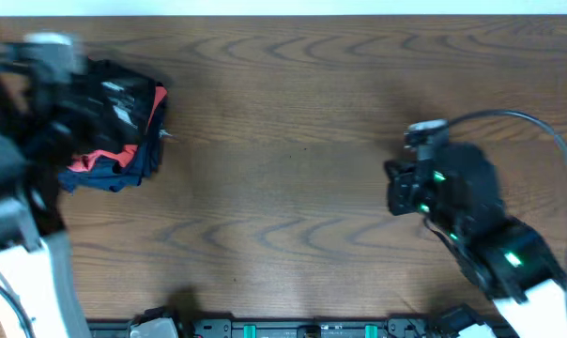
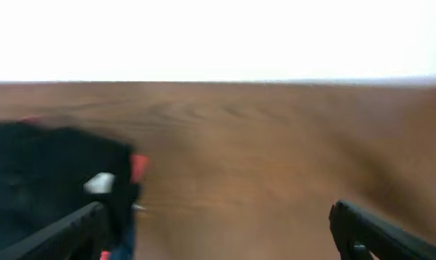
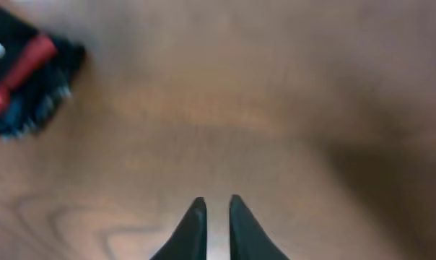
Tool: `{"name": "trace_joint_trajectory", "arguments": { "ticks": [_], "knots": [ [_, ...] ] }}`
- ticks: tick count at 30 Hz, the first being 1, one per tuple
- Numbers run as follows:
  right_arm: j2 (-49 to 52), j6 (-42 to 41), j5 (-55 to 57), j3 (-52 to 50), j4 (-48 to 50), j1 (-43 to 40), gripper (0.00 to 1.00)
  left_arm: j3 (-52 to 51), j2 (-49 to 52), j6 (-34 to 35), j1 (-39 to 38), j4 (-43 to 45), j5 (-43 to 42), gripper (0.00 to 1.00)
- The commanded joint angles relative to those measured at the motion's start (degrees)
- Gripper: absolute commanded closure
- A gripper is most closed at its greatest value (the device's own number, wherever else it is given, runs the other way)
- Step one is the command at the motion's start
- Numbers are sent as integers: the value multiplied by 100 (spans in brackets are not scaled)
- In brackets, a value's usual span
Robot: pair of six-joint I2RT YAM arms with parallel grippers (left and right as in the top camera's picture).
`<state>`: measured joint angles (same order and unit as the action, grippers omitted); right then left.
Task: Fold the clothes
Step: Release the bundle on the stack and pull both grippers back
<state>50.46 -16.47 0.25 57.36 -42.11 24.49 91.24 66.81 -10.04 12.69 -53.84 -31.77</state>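
The clothes, a black T-shirt [image 1: 114, 94], lie bundled on top of a pile at the table's far left, with a small white tag [image 2: 99, 183] showing. In the left wrist view the black fabric [image 2: 45, 173] fills the lower left. My left gripper [image 2: 218, 238] hovers high over the pile's right part, jaws wide open with nothing between them. Its left finger [image 2: 59, 235] is over the cloth's edge. My right gripper [image 3: 216, 206] is over bare wood at the right [image 1: 401, 183], far from the pile. Its jaws stand a narrow crack apart and hold nothing.
Under the black shirt lie a red garment [image 1: 100, 158] and a navy one [image 1: 138, 167]. The same pile [image 3: 23, 72] shows at the right wrist view's top left. The wooden table [image 1: 283, 188] stretches between the arms. A dark rail [image 1: 293, 329] runs along the front edge.
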Motion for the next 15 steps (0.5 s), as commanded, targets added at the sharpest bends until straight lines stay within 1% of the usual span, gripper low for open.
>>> {"name": "trace_joint_trajectory", "arguments": {
  "ticks": [1,2,3,4,5,6,7,8,12,15],
  "knots": [
    [-634,595,407,476,-181,70,86,-2,-671,-452,-789,-192,1224,2],
    [-861,715,409,599,-280,70,85,-2,-931,-330,-1008,-304,1648,2],
    [-1038,767,409,675,-352,70,82,-2,-1200,-166,-1180,-463,2055,2],
    [-1244,778,407,750,-442,70,76,-4,-1462,-2,-1296,-667,2352,2],
    [-1449,778,407,802,-529,70,68,-4,-1679,105,-1362,-857,2481,2],
    [-1622,778,404,826,-597,70,56,-4,-1915,162,-1405,-1086,2542,2],
    [-1816,778,404,833,-660,70,35,-4,-2122,162,-1405,-1318,2540,2],
    [-2011,778,404,833,-706,70,1,-11,-2308,160,-1405,-1534,2542,2],
    [-2621,778,404,833,-828,70,1,-103,-2879,157,-1405,-2087,2542,2],
    [-2868,776,404,831,-916,70,1,-144,-3077,155,-1405,-2374,2542,2]
  ]
}}
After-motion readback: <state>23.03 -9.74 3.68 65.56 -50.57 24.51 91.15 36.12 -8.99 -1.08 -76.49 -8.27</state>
